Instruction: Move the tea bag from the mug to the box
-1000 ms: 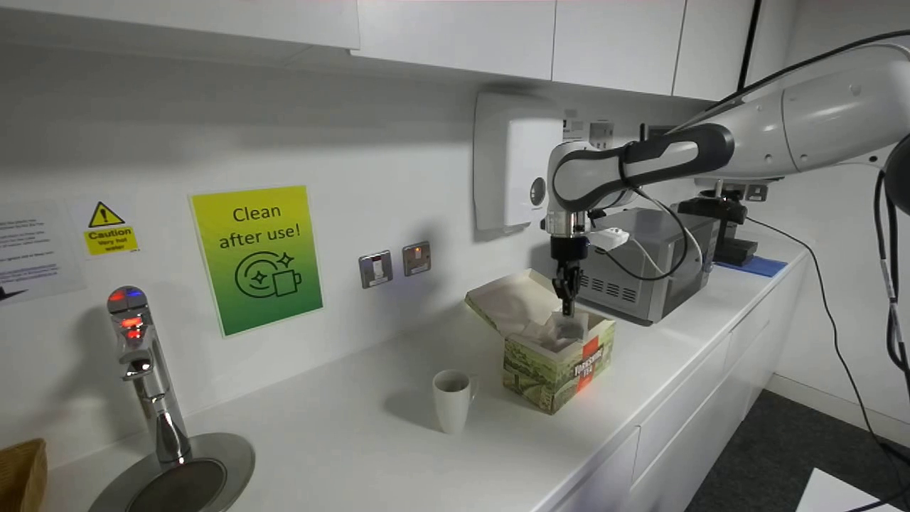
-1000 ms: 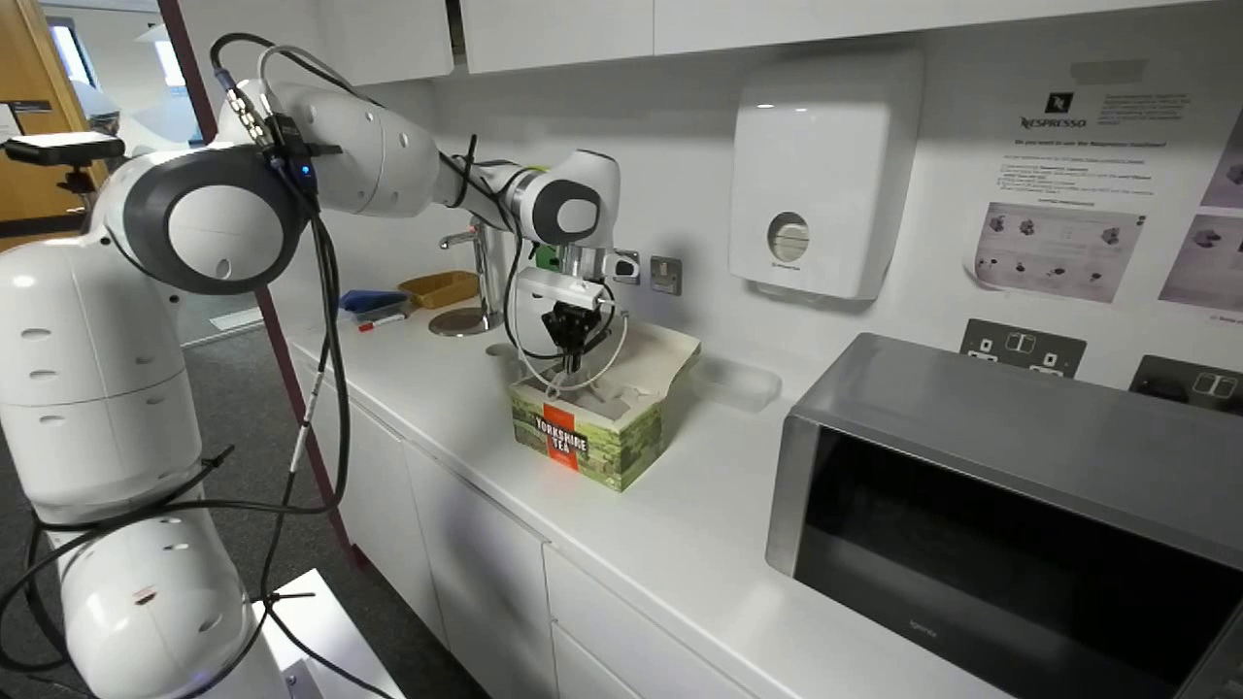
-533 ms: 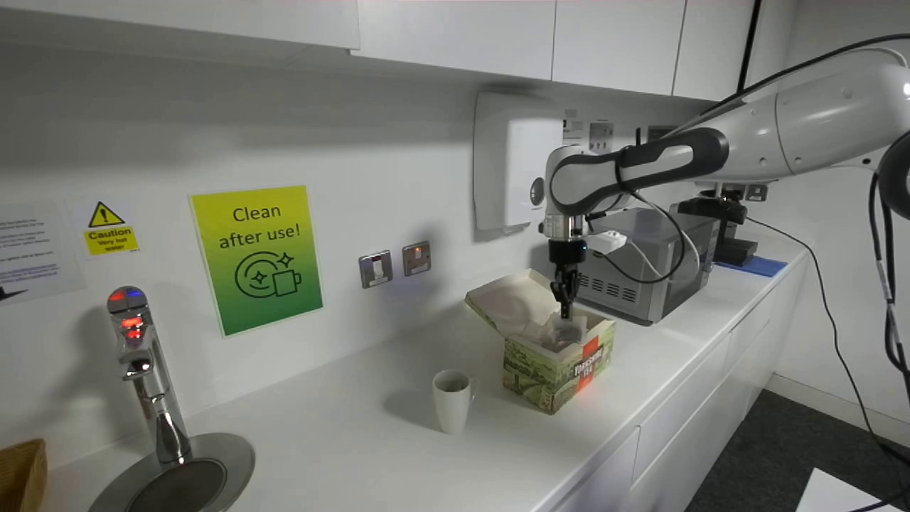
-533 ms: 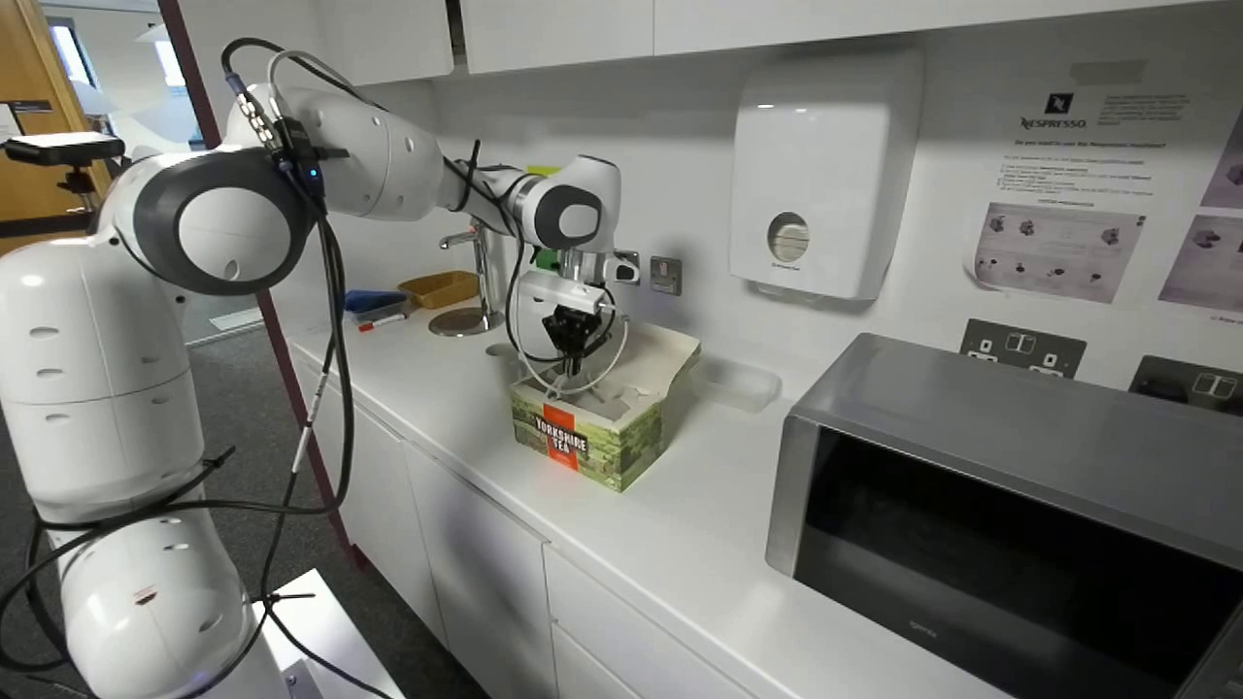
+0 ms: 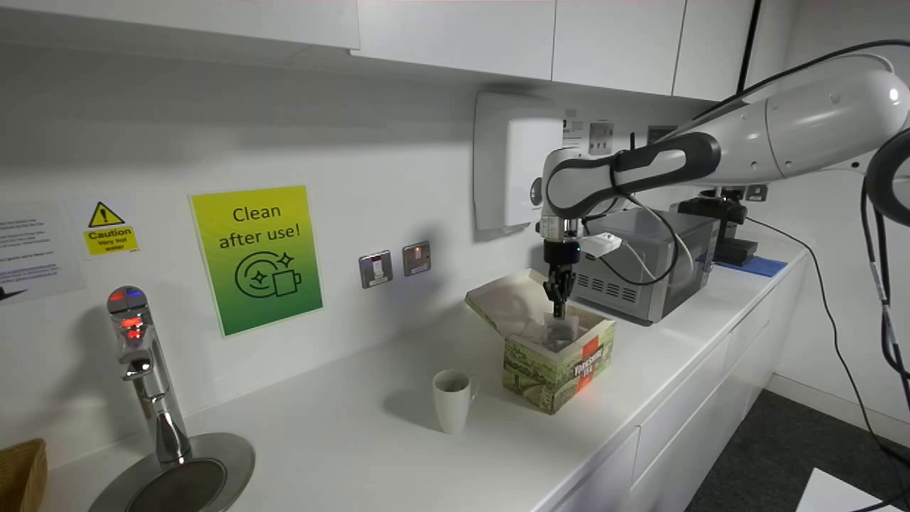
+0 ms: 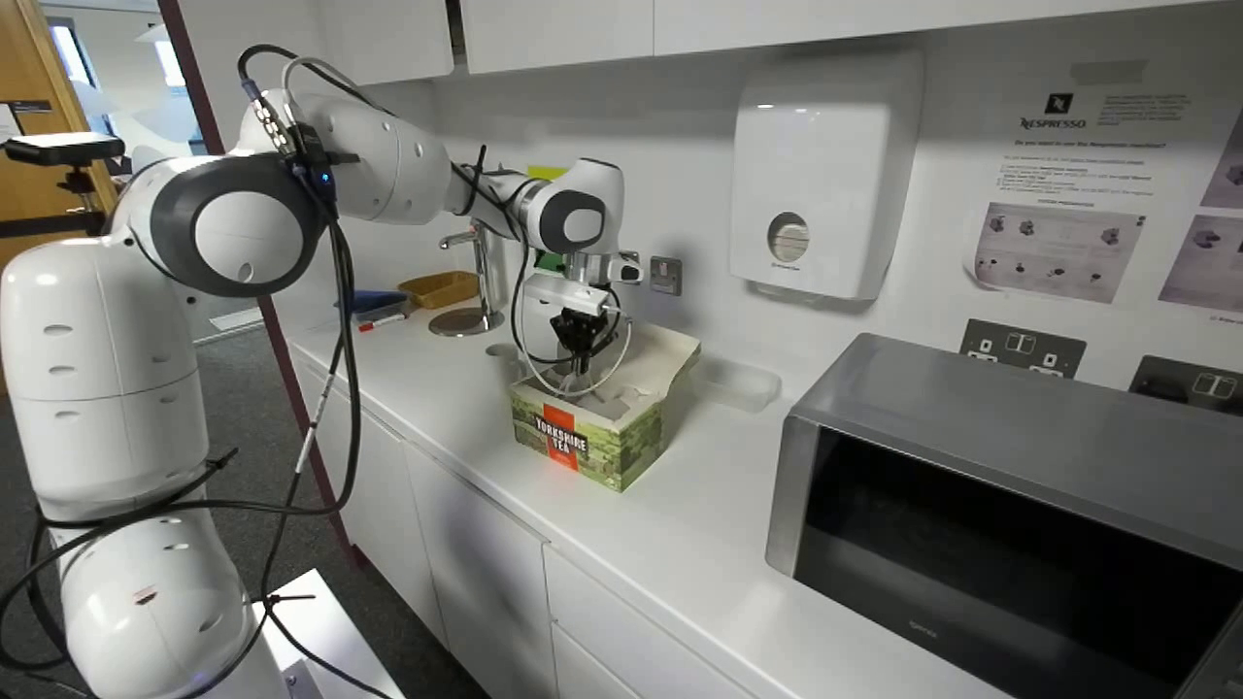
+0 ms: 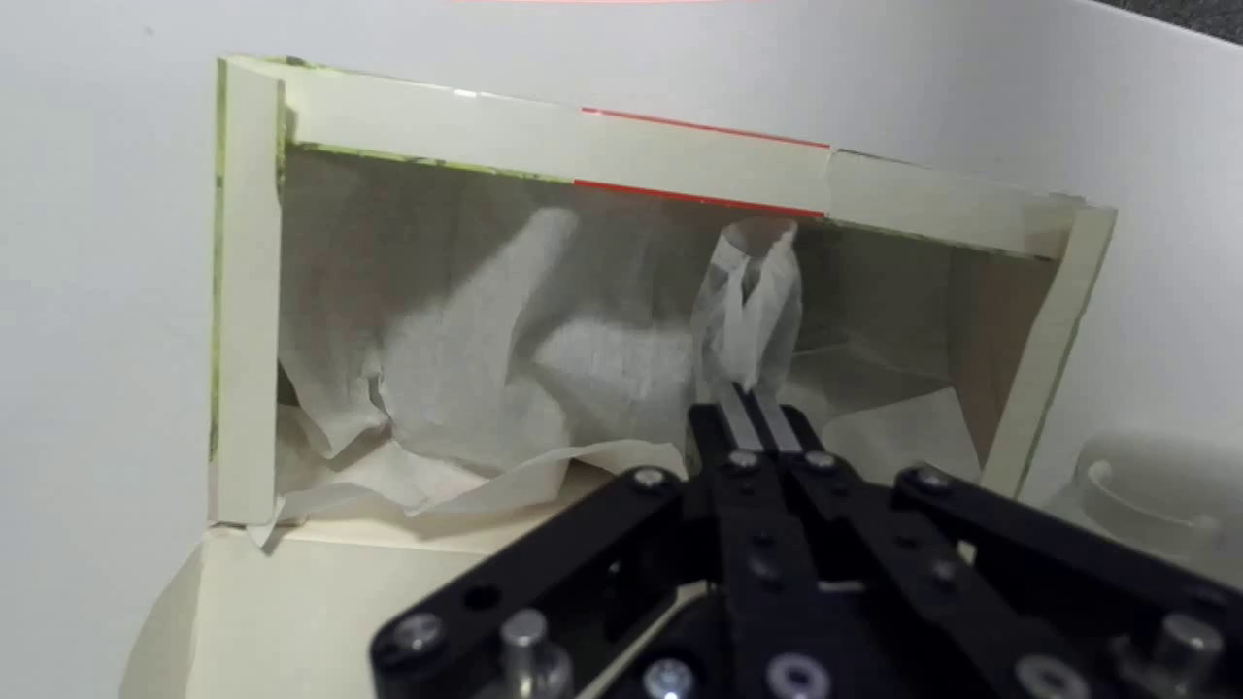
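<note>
Tea bag (image 7: 743,325) pinched, hanging below hand (image 7: 745,391) (seemingly inside box (image 5: 542,371)).

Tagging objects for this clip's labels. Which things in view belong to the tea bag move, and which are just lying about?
Part of the job:
tea bag, pinched between the fingers
mug, the source
box, lid open, the destination

Just around:
microwave
clear tub
basket
marker pen
tap
wall dispenser
</note>
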Motion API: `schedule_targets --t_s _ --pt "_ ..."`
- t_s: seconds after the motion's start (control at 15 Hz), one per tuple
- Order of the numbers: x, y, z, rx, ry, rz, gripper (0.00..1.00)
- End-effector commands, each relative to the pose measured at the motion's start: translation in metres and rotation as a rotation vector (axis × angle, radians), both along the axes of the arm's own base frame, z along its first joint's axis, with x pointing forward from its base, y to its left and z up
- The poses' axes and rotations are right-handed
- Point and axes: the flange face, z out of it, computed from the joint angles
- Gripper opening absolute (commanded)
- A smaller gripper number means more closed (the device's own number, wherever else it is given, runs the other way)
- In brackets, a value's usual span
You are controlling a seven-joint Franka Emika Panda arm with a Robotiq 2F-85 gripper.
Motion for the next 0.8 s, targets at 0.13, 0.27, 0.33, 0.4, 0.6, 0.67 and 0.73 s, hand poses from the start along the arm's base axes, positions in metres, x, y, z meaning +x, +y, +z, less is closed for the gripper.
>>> schedule_targets --t_s 0.13,0.27,0.33,0.4,0.6,0.67,0.73 --pt "0.006 0.001 0.003 -0.023 -0.02 -0.034 0.32" --pt "0.007 0.001 0.002 -0.023 -0.017 -0.035 0.48" --pt "0.007 0.001 0.002 -0.024 -0.017 -0.035 0.55" --pt "0.007 0.002 0.003 -0.024 -0.018 -0.035 0.63" --pt "0.002 0.013 0.013 -0.024 -0.024 -0.019 0.85" --pt "-0.003 0.023 0.019 -0.022 -0.028 -0.002 0.92" --pt "-0.007 0.032 0.025 -0.018 -0.033 0.018 0.99"
